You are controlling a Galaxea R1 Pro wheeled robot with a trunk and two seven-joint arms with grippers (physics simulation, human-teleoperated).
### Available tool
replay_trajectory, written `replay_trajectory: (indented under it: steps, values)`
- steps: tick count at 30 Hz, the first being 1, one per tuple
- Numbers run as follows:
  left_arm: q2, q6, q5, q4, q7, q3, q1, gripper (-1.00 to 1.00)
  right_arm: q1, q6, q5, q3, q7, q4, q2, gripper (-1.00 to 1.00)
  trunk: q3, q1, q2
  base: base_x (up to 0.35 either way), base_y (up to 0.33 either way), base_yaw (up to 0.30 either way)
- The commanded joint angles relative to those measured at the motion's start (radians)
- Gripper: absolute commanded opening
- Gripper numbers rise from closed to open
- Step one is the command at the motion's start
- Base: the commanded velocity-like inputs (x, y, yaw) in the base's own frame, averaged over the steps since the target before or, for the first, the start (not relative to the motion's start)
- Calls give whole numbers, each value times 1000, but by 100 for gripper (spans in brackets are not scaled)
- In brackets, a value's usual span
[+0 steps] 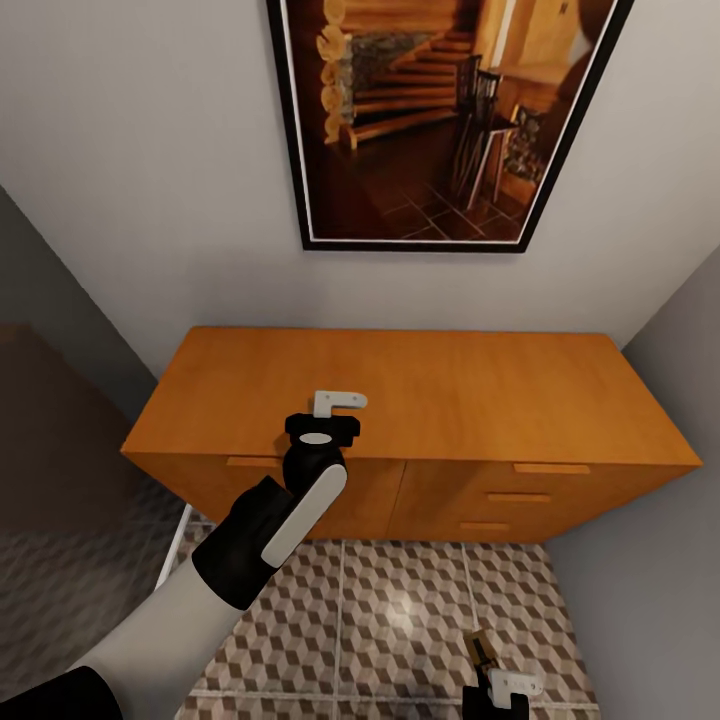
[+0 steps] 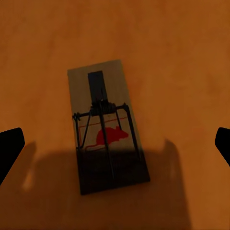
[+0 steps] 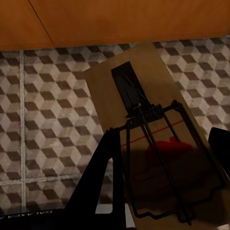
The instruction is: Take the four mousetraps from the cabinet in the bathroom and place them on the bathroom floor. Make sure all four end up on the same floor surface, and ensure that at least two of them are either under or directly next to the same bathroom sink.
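left gripper wide open, empty, above mousetrap lying flat on cabinet top; lower straight, pinch long edges clear of spring bar; right gripper holding second mousetrap over bathroom floor.

Orange-brown cabinet, cube-patterned floor

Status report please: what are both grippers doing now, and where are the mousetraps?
Left gripper open above a mousetrap lying flat on the cabinet top. Right gripper shut on second mousetrap, low over the bathroom floor. No obstruction seen.
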Motion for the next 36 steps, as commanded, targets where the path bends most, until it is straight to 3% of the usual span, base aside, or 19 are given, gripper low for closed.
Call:
replay_trajectory:
  steps: [1, 36]
  values:
    - [0, 2, 9, -1, 10, -2, -1, 100, -1, -4, -10, 6, 0, 1, 0, -100, -2, 1, -2, 0, 0, 0]
    - [0, 1, 10, 20, 10, -2, -1, 100, -1, -4, -10, 6, 0, 1, 0, -100, -30, 1, -2, 0, 0, 0]
